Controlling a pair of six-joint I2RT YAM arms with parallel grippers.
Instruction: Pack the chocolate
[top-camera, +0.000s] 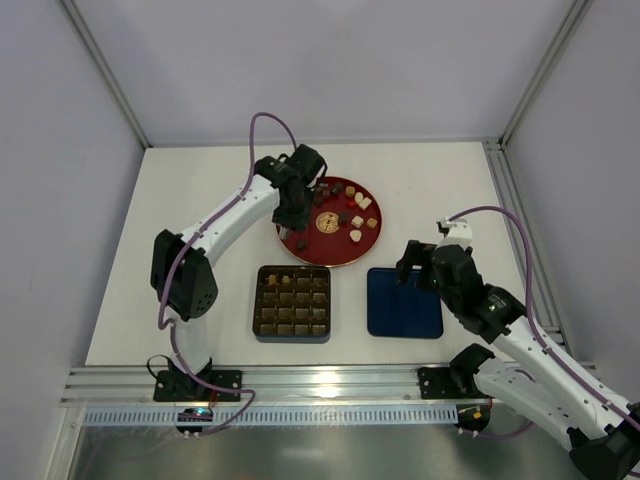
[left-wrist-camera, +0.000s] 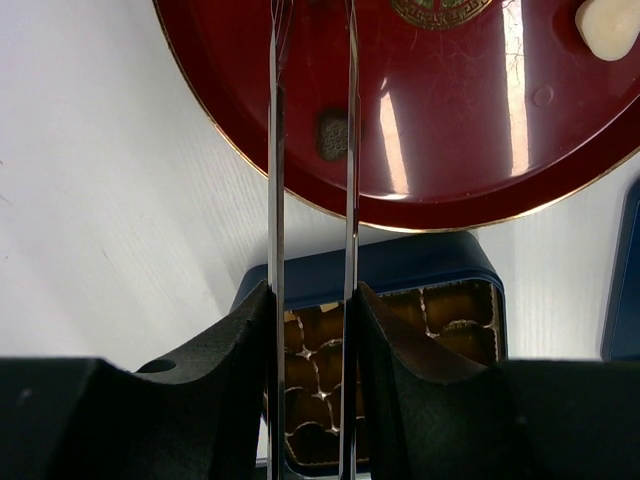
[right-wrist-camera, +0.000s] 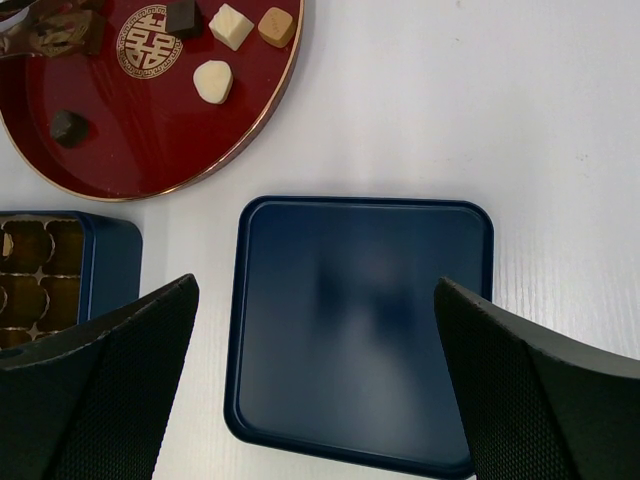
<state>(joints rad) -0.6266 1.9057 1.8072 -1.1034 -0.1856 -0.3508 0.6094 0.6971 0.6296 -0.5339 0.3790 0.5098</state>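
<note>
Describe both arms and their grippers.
The left arm and right arm have white links, black joints and a lavender cable each. The left gripper bears thin metal blades on black mounts; the right gripper has broad black textured fingers.

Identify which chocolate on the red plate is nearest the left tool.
The lone dark brown chocolate by the plate's rim, framed between the left tool's blades; others lie farther off.

I read this as a lab test cell: white wall (top-camera: 300, 60) at 12 o'clock, aluminium rail (top-camera: 330, 385) at 6 o'clock.
</note>
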